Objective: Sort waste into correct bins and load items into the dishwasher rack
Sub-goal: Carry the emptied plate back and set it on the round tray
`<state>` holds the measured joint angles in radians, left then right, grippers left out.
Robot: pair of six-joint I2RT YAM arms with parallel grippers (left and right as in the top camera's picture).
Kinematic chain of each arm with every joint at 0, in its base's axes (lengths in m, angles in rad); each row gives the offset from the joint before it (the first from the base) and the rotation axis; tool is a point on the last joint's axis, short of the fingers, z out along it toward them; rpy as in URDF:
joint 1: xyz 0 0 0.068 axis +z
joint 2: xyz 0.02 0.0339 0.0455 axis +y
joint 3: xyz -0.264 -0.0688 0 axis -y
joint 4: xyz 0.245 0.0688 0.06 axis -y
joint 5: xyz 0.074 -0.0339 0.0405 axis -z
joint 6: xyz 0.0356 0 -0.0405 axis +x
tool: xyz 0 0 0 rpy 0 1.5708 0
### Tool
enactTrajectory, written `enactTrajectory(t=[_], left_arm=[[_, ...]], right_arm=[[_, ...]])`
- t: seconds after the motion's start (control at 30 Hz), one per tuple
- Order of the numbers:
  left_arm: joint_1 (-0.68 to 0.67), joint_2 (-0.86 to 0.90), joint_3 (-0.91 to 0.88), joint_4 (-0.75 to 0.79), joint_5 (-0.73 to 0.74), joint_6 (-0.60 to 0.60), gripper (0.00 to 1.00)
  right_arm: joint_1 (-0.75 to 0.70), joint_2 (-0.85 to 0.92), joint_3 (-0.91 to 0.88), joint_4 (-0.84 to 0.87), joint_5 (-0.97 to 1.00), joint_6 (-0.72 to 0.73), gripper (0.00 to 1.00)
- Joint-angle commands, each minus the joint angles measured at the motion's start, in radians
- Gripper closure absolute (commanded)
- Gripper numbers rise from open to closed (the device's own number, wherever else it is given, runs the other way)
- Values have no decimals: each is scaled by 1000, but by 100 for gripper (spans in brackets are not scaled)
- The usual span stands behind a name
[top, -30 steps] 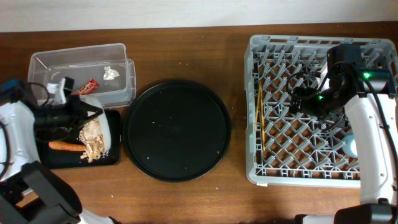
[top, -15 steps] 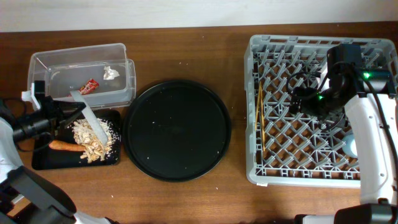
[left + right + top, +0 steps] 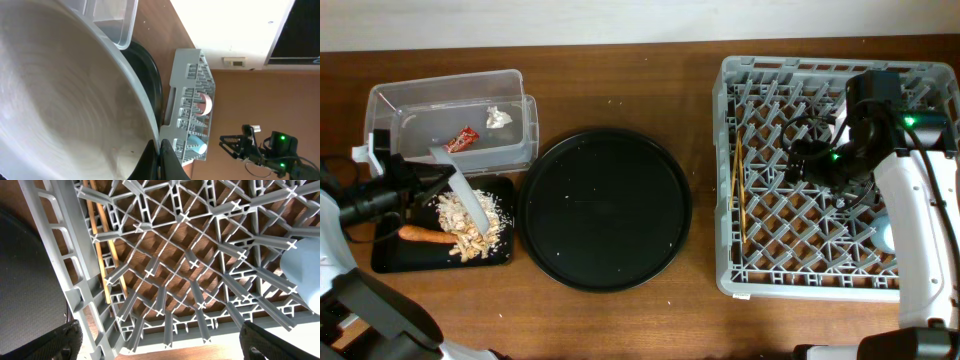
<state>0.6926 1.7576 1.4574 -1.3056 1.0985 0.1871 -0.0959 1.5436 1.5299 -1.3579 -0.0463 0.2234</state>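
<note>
Plainly, a brown wooden table point(image 3: 620, 320) with rack point(image 3: 800, 65) meets pale wall point(image 3: 520, 20).

In the left wrist view the pale grey plate point(image 3: 65, 90) fills about the left half of the frame, cut off at the left, top and bottom, and the bowl point(image 3: 205, 103) in the rack point(image 3: 187, 100) behind is too small to detail. From overhead the right arm point(image 3: 915, 230) covers part of the light-blue cup point(image 3: 885, 236). In the right wrist view the right gripper point(image 3: 165, 347) shows only two dark, blurred fingertips point(image 3: 60, 342) at the bottom corners.
</note>
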Motion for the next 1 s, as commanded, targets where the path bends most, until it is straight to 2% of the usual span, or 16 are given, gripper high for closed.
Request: enactTrajectory(t=[0.0, 0.03, 0.07, 0.17, 0.2, 0.27, 0.33, 0.37, 0.4, 0.43, 0.57, 0.6, 0.73, 0.93, 0.97], left_arm=[[5, -37, 17, -7, 25, 35, 100], [5, -37, 17, -12, 36, 42, 100], [5, -36, 17, 2, -2, -8, 100], [-15, -41, 17, -58, -3, 36, 100], [-46, -55, 17, -109, -7, 85, 100], [-114, -91, 17, -138, -33, 84, 100], [-246, -155, 17, -114, -87, 71, 100], [-320, -180, 17, -70, -156, 26, 100], [-396, -193, 17, -18, -253, -40, 100], [-541, -195, 17, 54, -403, -108, 100], [-849, -154, 17, 159, -695, -125, 100], [-974, -114, 17, 186, -758, -135, 100], [-1197, 28, 17, 264, -840, -177, 100], [-1293, 134, 18, 336, -842, -180, 99], [-1292, 132, 21, 336, -843, -179, 87]], right_arm=[[-3, 3, 5, -1, 6, -10, 0], [-3, 3, 5, -1, 6, -10, 0], [-3, 3, 5, -1, 11, -10, 0], [-3, 3, 5, -1, 18, -10, 0], [-3, 3, 5, -1, 17, -10, 0], [-3, 3, 5, -5, 17, -10, 0], [-3, 3, 5, -6, 17, -10, 0], [-3, 3, 5, -5, 17, -10, 1], [-3, 3, 5, -5, 17, -10, 1], [-3, 3, 5, -5, 18, -10, 1], [-3, 3, 5, -4, 18, -10, 1], [-3, 3, 5, -4, 18, -10, 1], [-3, 3, 5, -4, 18, -10, 1], [-3, 3, 5, -3, 17, -10, 1], [-2, 3, 5, 1, 16, -10, 1]])
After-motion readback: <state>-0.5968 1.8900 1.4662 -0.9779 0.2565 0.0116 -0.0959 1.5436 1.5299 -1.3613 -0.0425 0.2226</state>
